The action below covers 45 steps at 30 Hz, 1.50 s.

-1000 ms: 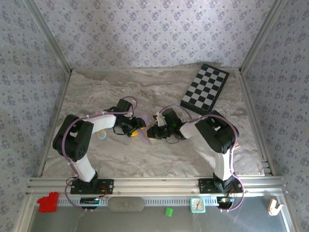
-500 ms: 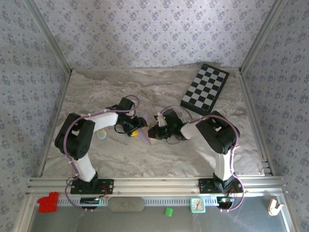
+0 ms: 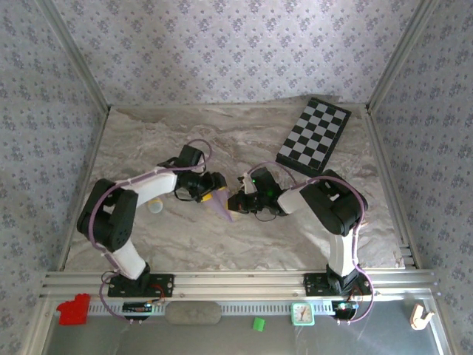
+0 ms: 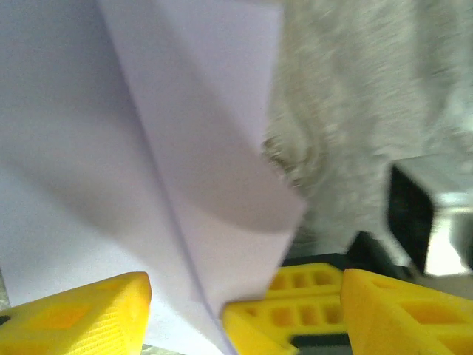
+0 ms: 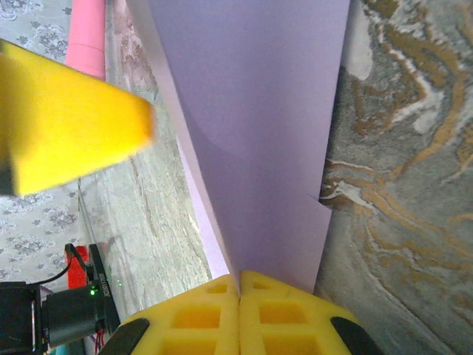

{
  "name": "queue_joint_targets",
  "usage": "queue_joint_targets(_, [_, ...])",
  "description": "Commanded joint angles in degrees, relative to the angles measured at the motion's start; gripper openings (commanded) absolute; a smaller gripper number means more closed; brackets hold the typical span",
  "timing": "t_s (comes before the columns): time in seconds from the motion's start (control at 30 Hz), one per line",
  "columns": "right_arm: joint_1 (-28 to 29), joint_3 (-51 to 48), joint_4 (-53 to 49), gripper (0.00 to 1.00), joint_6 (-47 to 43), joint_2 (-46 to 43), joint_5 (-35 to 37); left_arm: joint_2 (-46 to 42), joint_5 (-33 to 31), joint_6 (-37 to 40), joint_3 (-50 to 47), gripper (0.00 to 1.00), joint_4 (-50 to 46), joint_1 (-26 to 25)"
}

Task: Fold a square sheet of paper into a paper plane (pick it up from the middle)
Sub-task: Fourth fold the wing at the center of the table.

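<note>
The square sheet of paper point(image 3: 222, 207), pale lilac, is folded along a centre crease into a narrow pointed paper plane shape and is held off the table at mid-table. My right gripper point(image 5: 239, 285) is shut on its lower edge, and the paper point(image 5: 259, 126) rises upright from the fingers. From the left, my left gripper point(image 3: 212, 194) stands open around the paper point(image 4: 126, 148). Its yellow fingers point(image 4: 74, 318) are wide apart and not pressing the sheet. The right gripper point(image 3: 236, 201) meets it from the right.
A black-and-white chequered board point(image 3: 314, 134) lies at the back right. A small pale round object point(image 3: 154, 207) sits beside the left arm. The marbled cloth point(image 3: 222, 140) is rumpled. Frame posts point(image 3: 74, 59) and patterned walls ring the table.
The left gripper has risen a little with its jaws spreading. The right gripper has closed fully on the paper's edge. The paper has stayed in place.
</note>
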Motion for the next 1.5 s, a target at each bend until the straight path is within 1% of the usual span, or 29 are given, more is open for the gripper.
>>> queue_joint_targets(0.0, [-1.01,-1.66,-2.99,0.06,1.06,0.97,1.99,-4.12,1.55,-0.31,-3.22,0.68,7.41,1.38])
queue_joint_targets(0.07, [-1.04,-1.77,-2.95,0.06,1.24,1.02,2.14,-4.48,3.48,-0.94,-5.37,0.66,11.22,1.74])
queue_joint_targets(0.13, [-1.09,-1.82,-3.04,0.06,1.2,0.9,2.25,-4.3,4.94,-1.71,-7.14,0.6,14.02,1.85])
queue_joint_targets(0.23, [-1.2,-1.93,-3.08,0.06,1.42,0.97,2.44,-3.43,6.96,-2.65,-9.27,0.5,17.94,1.91])
queue_joint_targets(0.33, [-1.33,-2.09,-2.82,0.07,1.47,0.97,2.38,-2.47,7.32,-2.92,-10.37,0.41,18.74,1.93])
queue_joint_targets(0.4, [-1.35,-2.09,-2.74,0.07,1.31,1.02,2.31,-1.85,7.33,-2.97,-10.77,0.38,18.68,2.0])
queue_joint_targets(0.5, [-1.5,-1.86,-2.73,0.09,1.11,1.17,2.08,-0.8,7.6,-2.77,-10.44,0.37,18.52,2.02])
queue_joint_targets(0.67, [-1.57,-1.64,-2.99,0.1,0.77,1.35,1.88,1.55,7.75,-1.94,-8.75,0.37,17.01,1.86])
queue_joint_targets(0.83, [-1.68,-1.44,-3.09,0.1,0.62,1.49,1.81,3.65,7.15,-0.25,-6.56,0.42,13.64,1.17])
queue_joint_targets(0.97, [-1.79,-1.47,-3.08,0.1,0.68,1.54,1.81,5.1,4.95,1.63,-4.57,0.47,8.78,0.14])
queue_joint_targets(1.17, [-1.86,-1.57,-3.07,0.11,0.84,1.06,1.9,7.44,1.35,3.4,-1.97,0.49,2.51,-1.17])
queue_joint_targets(1.47, [-1.78,-1.82,-4.87,0.15,-0.16,-1.55,2.78,11.51,-3.86,4.71,2.17,0.53,-6.35,-2.88])
